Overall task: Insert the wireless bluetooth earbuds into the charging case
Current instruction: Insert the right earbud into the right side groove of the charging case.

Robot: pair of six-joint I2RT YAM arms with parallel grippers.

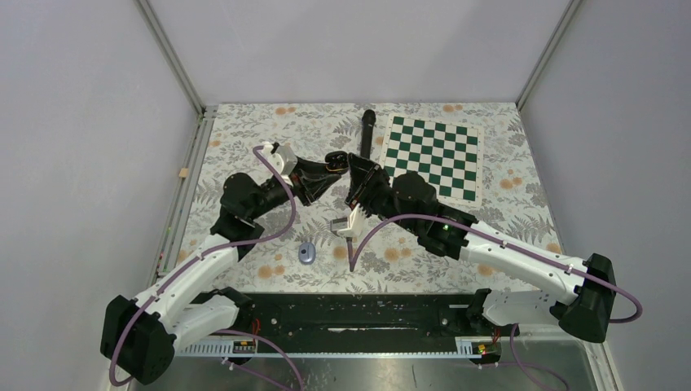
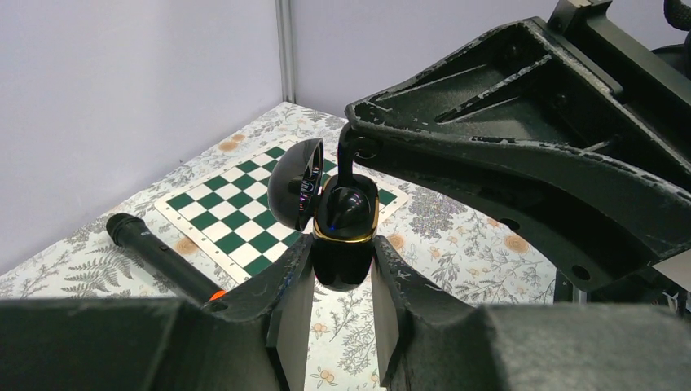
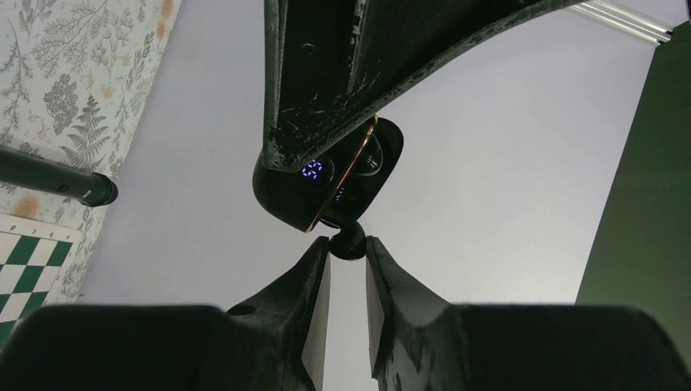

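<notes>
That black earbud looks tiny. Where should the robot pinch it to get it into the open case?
Probably pinch the black earbud by its slim end, as the right end effector does, coming from the open-mouth side of the charging case held by the left end effector. That leaves the rounded body free to seat, and the hinged lid stands aside.

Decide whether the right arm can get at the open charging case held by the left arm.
Probably yes: the charging case stands open, and the right gripper holds an earbud at its mouth, nothing between.
</notes>
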